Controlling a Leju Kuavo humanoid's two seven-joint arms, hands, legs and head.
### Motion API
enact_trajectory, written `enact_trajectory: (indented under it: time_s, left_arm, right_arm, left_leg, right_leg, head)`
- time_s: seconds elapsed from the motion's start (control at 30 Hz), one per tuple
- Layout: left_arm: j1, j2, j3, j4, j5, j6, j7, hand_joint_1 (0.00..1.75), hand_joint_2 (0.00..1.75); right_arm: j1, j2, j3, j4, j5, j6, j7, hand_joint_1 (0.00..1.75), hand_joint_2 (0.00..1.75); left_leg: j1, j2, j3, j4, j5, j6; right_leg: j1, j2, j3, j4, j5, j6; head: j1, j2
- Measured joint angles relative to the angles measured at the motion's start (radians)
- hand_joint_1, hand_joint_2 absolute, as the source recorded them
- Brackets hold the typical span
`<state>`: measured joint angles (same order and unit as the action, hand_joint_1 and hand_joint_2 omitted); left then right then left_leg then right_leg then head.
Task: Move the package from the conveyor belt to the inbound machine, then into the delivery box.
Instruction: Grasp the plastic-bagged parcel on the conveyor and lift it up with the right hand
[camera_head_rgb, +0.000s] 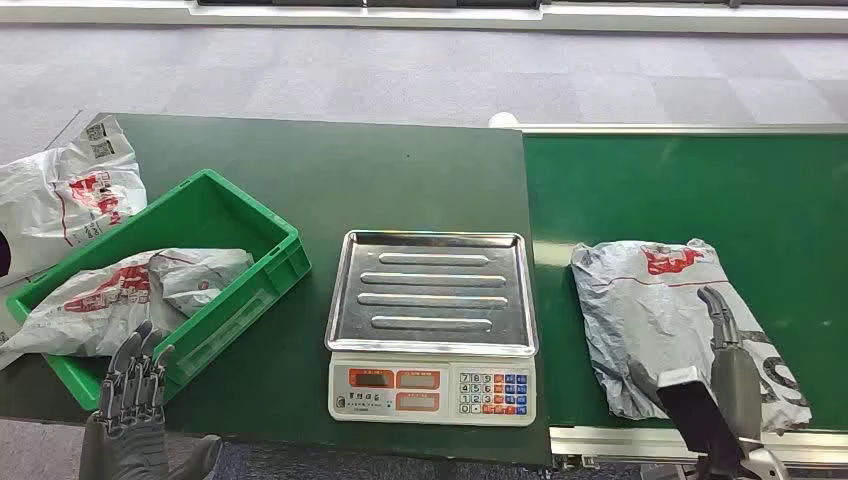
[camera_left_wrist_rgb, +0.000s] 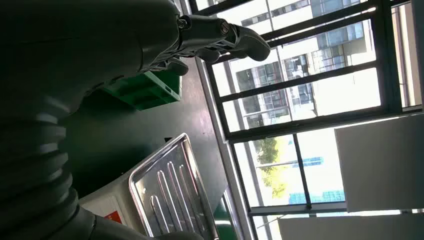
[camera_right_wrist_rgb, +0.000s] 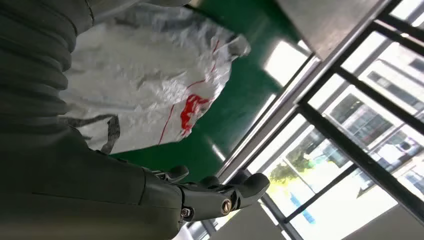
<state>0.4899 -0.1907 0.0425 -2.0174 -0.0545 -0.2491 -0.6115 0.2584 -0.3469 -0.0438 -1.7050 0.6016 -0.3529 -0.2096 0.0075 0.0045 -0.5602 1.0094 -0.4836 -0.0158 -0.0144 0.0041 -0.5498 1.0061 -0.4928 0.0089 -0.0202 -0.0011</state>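
A crumpled white package (camera_head_rgb: 665, 305) with red print lies on the green conveyor belt (camera_head_rgb: 700, 190) at the right; the right wrist view shows the same package (camera_right_wrist_rgb: 150, 90) close by. My right hand (camera_head_rgb: 725, 350) hovers over its near right part with fingers stretched out, holding nothing. The inbound machine, a scale with a bare steel tray (camera_head_rgb: 432, 290), stands mid-table. The green delivery box (camera_head_rgb: 215, 215) at the left holds another white package (camera_head_rgb: 130, 290). My left hand (camera_head_rgb: 132, 385) is open at the box's near corner, fingers straight and close together.
A further white package (camera_head_rgb: 65, 190) lies on the table beyond the box at the far left. The scale's keypad (camera_head_rgb: 490, 392) faces me. Windows fill the background of both wrist views.
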Motion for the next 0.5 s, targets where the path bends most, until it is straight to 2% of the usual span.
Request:
enact_trajectory:
  time_s: [0.2, 0.5]
  left_arm:
    - [0.005, -0.002, 0.000, -0.001, 0.000, -0.009, 0.003, 0.00, 1.75]
    - [0.007, -0.005, 0.000, -0.003, 0.000, -0.010, 0.003, 0.00, 1.75]
  right_arm:
    - [-0.073, -0.003, -0.039, 0.106, 0.018, 0.011, 0.003, 0.00, 1.75]
    - [-0.095, -0.003, -0.055, 0.158, 0.024, 0.012, 0.003, 0.00, 1.75]
  left_leg:
    - [-0.001, -0.005, 0.001, 0.000, 0.003, 0.000]
    - [-0.001, -0.005, -0.001, 0.000, 0.002, 0.000]
  right_leg:
    - [0.000, -0.003, 0.001, 0.000, 0.001, 0.001]
    - [0.000, -0.003, 0.000, 0.000, 0.001, 0.002]
  head:
    - [0.000, 0.000]
    - [0.000, 0.000]
